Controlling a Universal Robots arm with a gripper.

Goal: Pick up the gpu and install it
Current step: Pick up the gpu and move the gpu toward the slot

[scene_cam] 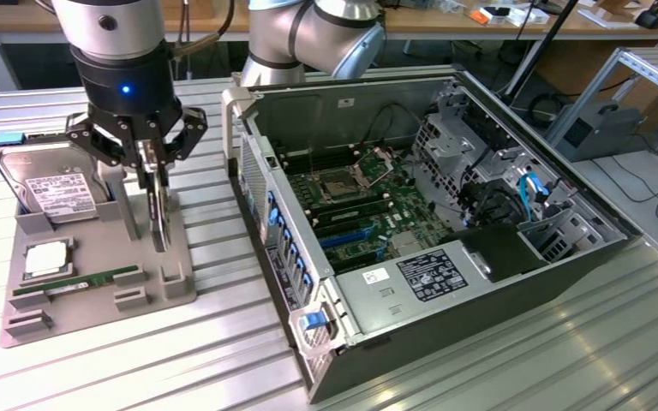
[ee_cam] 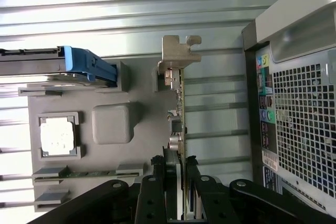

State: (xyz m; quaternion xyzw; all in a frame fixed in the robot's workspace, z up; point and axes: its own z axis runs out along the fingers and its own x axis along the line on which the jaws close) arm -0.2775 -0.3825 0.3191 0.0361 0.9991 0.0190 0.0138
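A: What does it all stand on?
B: A ribbed silvery metal tabletop (scene_cam: 478,368), bright with glare.
A: And behind?
B: A long light wooden bench (scene_cam: 421,24) along the back. At the exterior view's right, a grey aluminium frame (scene_cam: 649,64) stands over pale grey floor (scene_cam: 655,201).

The gpu (ee_cam: 181,103) disappears between the gripper (ee_cam: 177,165) pads and runs out of frame in the wrist view, its far end unseen. In the exterior view, the arm (scene_cam: 117,51) is cropped above, and the print on the hard drive (scene_cam: 57,195) label is too small to read.
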